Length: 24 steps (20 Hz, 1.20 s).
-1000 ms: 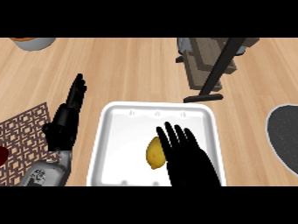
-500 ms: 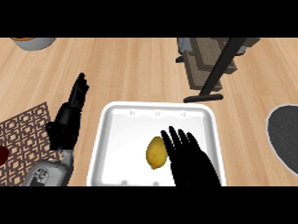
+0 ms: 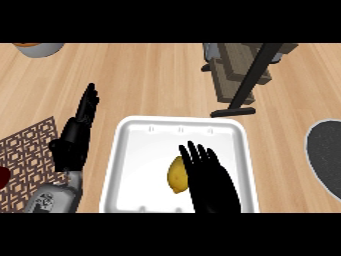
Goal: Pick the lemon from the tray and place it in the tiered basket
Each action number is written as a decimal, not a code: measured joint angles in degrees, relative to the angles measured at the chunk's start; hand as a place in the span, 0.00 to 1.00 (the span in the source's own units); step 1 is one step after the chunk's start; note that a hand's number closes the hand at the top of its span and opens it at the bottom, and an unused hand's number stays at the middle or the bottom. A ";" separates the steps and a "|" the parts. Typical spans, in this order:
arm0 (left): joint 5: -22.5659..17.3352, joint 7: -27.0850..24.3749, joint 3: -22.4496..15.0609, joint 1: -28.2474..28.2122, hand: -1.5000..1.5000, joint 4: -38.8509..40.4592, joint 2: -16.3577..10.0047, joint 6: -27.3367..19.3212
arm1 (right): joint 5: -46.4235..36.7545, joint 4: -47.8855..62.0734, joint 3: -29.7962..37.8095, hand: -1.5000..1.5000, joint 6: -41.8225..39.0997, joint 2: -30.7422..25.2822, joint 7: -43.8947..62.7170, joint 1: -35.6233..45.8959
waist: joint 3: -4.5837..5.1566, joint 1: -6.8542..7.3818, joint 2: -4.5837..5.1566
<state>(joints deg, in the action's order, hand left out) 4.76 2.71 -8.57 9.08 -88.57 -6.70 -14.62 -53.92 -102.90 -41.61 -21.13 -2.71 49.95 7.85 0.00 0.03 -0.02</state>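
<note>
- the yellow oval lemon point(image 3: 174, 176) lies inside the white rectangular plastic tray point(image 3: 131, 145), in the tray's near middle part.
- the black right hand point(image 3: 211, 184) is over the tray, open, with fingers straight and spread. it overlaps the lemon's right side; whether it touches the lemon cannot be told.
- the black left hand point(image 3: 75, 137) is just left of the tray, open and holding nothing, fingers straight and pointing away.
- the brown-grey tiered basket with a dark slanting post point(image 3: 228, 75) stands beyond the tray's far right corner.
- a dark grey round mat point(image 3: 337, 160) lies right of the tray.
- a brown latticed placemat point(image 3: 18, 150) lies left of the tray.
- a grey bowl point(image 3: 40, 49) sits far beyond the tray's left side, on the light wooden counter point(image 3: 151, 80).
</note>
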 measured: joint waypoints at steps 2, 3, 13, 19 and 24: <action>0.29 0.07 0.41 0.14 0.50 0.07 0.53 0.33 | 0.06 0.93 0.49 0.00 -0.13 1.02 0.05 0.45 | -0.01 0.01 0.01; 0.84 -0.11 0.36 0.45 0.50 0.47 0.91 0.20 | -0.11 1.61 -0.20 0.00 0.35 1.38 0.45 0.45 | 0.00 0.00 0.00; 1.97 0.18 1.05 -1.46 0.50 -1.38 2.33 1.96 | 1.50 7.88 1.13 0.00 1.55 2.44 0.30 3.71 | -0.01 0.13 0.01; 2.56 -1.02 2.20 -0.67 0.50 0.51 3.30 2.47 | 1.77 12.41 0.99 0.00 5.72 2.64 -1.52 4.21 | 0.00 0.08 0.01; 2.86 -2.08 2.86 -0.87 0.50 1.27 3.57 3.24 | 2.08 15.07 -0.21 0.00 8.94 2.68 -2.47 4.36 | 0.00 0.08 0.01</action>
<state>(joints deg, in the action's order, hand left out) 7.62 0.63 -5.71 8.21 -87.31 -3.13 -11.38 -51.84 -87.84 -41.82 -12.19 -0.02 47.48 12.21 0.00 0.10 -0.01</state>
